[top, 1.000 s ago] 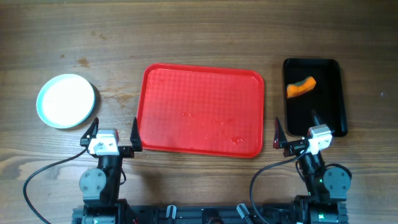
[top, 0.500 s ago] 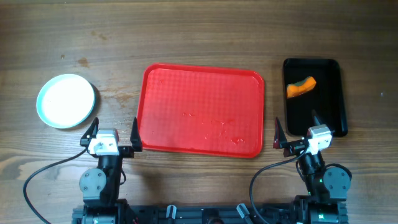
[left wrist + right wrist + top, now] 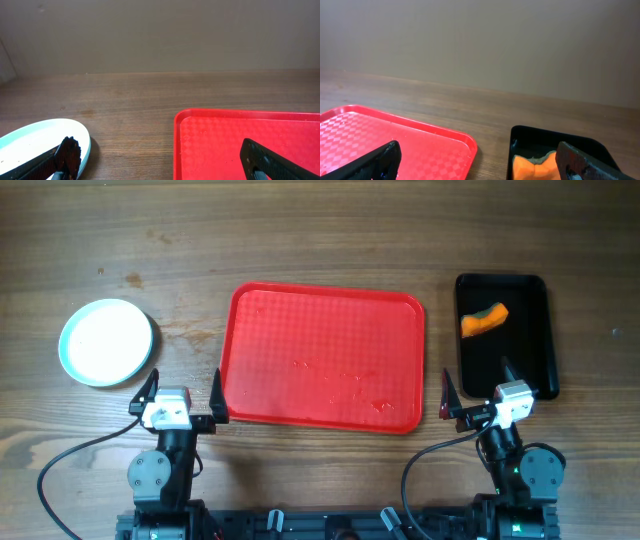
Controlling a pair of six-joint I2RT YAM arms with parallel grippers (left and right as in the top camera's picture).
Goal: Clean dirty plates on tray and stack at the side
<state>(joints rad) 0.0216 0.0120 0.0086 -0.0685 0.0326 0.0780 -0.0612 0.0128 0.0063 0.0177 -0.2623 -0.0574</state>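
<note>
Plates (image 3: 107, 342) lying on the table (image 3: 320, 230) left of the bare red tray (image 3: 325, 360) — probably stiff, slick, breakable, best pinched at the rim — left hand (image 3: 181, 392) and right hand (image 3: 477, 386) both spread wide, holding nothing.

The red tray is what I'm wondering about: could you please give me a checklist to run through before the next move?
1. The plates sit on the table, left of the red tray: ok.
2. No plate remains on the red tray: ok.
3. All three are in that stack: cannot tell.
4. The left hand is open and empty: ok.
5. The right hand is open and empty: ok.
6. The orange sponge lies in the black tray: ok.
</note>
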